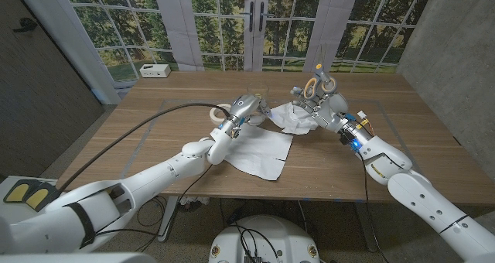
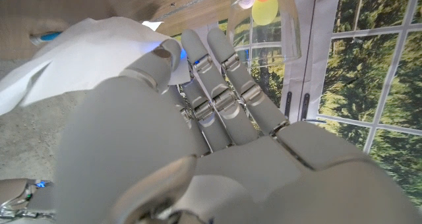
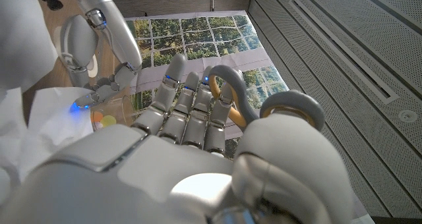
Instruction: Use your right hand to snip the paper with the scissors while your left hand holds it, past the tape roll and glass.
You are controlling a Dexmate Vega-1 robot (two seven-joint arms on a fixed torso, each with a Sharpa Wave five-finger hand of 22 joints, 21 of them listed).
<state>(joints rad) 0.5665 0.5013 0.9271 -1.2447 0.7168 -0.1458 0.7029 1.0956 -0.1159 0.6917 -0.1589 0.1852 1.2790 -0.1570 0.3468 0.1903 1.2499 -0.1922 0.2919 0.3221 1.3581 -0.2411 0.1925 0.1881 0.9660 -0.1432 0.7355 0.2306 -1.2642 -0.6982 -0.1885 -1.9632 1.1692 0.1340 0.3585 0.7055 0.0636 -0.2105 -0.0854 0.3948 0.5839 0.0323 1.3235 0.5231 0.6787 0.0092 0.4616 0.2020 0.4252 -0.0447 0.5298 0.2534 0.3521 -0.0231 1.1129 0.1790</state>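
At the wooden table (image 1: 139, 139), we see the blades of the scissors (image 1: 318, 87) pointing up, clear of our right hand (image 1: 315, 107) and above the grey-and-orange handle loops in the head view. In the right wrist view the same loops (image 3: 264, 105) sit among the fingers (image 3: 188, 112) of that hand, which grips the scissors, though the blades cannot be made out.

The paper (image 1: 267, 143) lies white on the table between the two hands, in two pieces, a flat one near and a crumpled one beyond it by the right hand. Our left hand (image 1: 241, 111) holds the flat sheet at its left far edge; the left wrist view shows the paper (image 2: 79, 53) pinched against the fingers (image 2: 217, 85), with the rest of the sheet cut off at the picture's side.

The glass (image 1: 257, 93) is hard to pick out from above (clear, and partly behind the left hand), standing just beyond it; in the left wrist view it (image 2: 273, 33) rises past the fingertips with yellow and orange shapes showing in it. The tape roll (image 1: 217, 115) peeks out beside the left wrist, mostly covered by the arm. A small white box (image 1: 155, 70) sits at the table's far left corner.
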